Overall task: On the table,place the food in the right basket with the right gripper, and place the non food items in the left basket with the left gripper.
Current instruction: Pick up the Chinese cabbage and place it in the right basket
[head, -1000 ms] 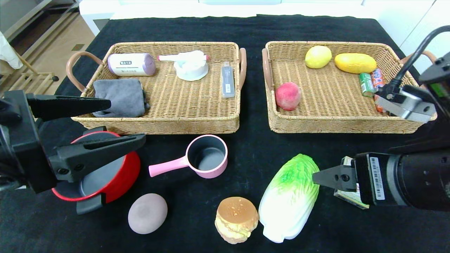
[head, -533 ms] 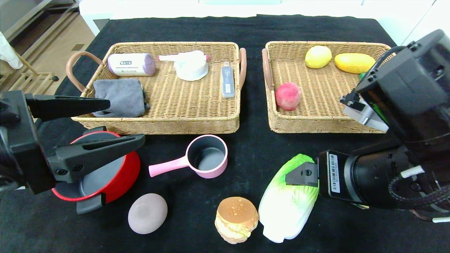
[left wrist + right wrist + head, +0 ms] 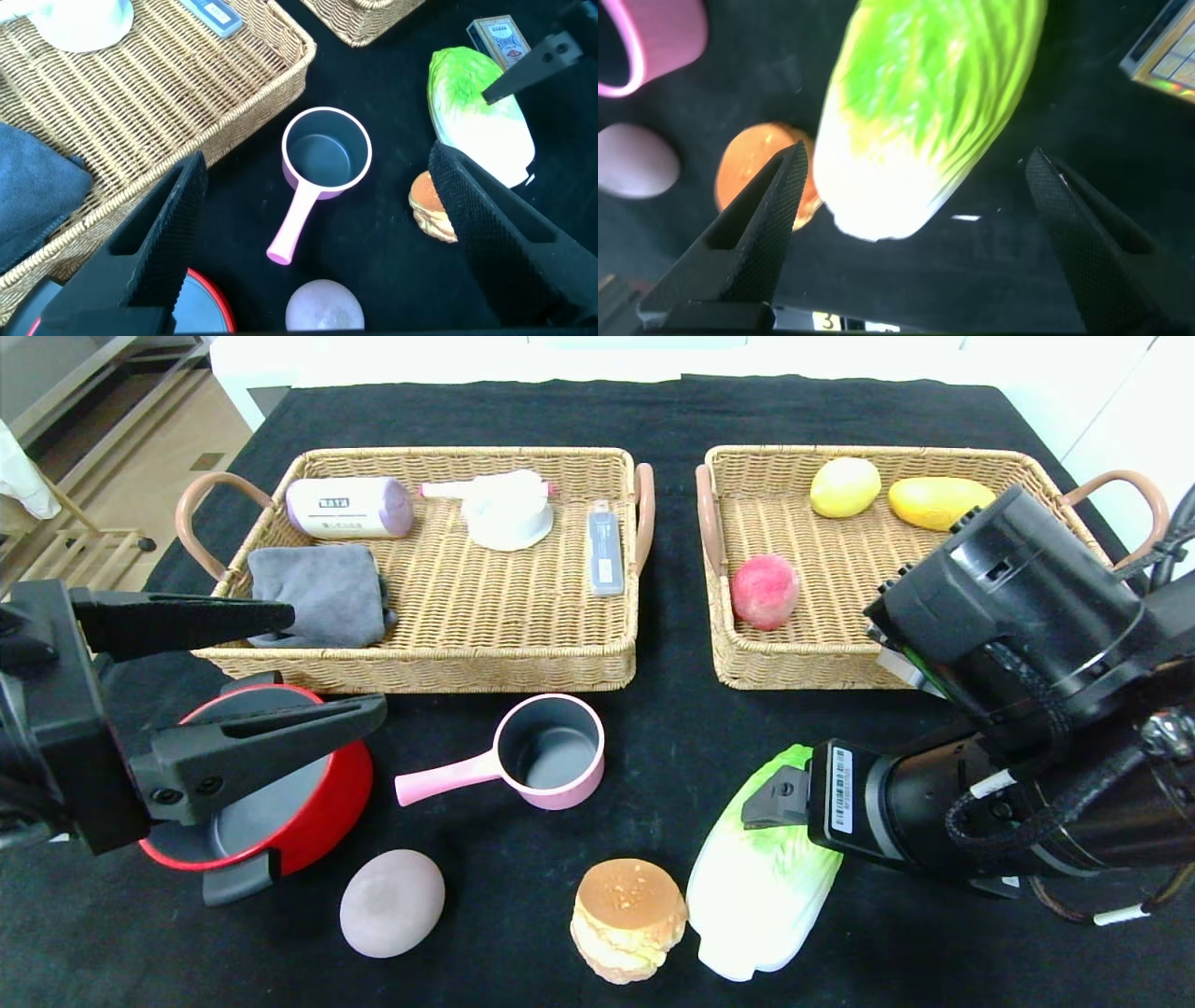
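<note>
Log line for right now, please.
right gripper: open, over cabbage, no grip | left gripper: open, above red pot | phase: reaching

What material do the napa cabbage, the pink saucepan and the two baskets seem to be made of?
Napa cabbage: probably moulded plastic or foam; smooth, faintly glossy, with painted-looking green.
Pink saucepan: likely coated metal or plastic; even matte pink outside, dark grey inside.
Left basket and right basket: woven wicker or rattan; the tan interlaced strands show clearly, with smooth brown loop handles.
</note>
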You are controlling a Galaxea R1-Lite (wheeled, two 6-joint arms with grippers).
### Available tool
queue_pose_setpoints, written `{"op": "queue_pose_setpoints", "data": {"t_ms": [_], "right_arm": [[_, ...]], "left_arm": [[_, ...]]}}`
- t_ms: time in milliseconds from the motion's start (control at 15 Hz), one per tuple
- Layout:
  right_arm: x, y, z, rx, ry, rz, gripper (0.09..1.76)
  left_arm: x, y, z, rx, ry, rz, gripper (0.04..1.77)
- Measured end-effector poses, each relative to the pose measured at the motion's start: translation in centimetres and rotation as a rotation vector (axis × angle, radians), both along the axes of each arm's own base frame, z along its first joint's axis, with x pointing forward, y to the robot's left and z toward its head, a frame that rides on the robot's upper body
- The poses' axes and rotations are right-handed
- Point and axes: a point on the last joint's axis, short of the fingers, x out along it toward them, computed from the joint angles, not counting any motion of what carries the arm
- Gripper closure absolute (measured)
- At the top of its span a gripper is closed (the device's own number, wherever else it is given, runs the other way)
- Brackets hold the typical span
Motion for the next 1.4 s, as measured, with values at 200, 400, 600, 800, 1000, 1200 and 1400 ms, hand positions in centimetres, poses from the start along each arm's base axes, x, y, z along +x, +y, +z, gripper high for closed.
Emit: {"op": "queue_pose_setpoints", "data": {"t_ms": [200, 400, 600, 800, 1000, 1200, 1400], "right_arm": [[0.9, 0.1, -0.9, -0.008, 0.028, -0.022, 0.14], [1.5, 0.4, -1.5, -0.019, 0.047, -0.028, 0.14], [2.0, 0.6, -1.9, -0.016, 0.045, -0.034, 0.14], [2.4, 1.0, -2.3, -0.017, 0.047, -0.036, 0.14], [2.8, 1.4, -2.8, -0.02, 0.049, -0.036, 0.14], [3.2, 1.8, -3.2, -0.02, 0.05, -0.036, 0.14], [3.4, 2.1, -3.6, -0.026, 0.056, -0.036, 0.14]], "left_arm": [[0.0, 0.0, 0.0, 0.001, 0.002, 0.0, 0.09], [0.0, 0.0, -0.1, 0.001, 0.005, -0.001, 0.09], [0.0, 0.0, -0.2, 0.003, 0.005, -0.002, 0.09], [0.0, -0.1, -0.3, 0.011, 0.002, -0.01, 0.09], [0.0, -0.2, -0.3, 0.011, 0.001, -0.015, 0.09], [0.0, -0.2, -0.3, 0.011, 0.001, -0.014, 0.09], [0.0, -0.2, -0.3, 0.011, 0.001, -0.014, 0.09]]}}
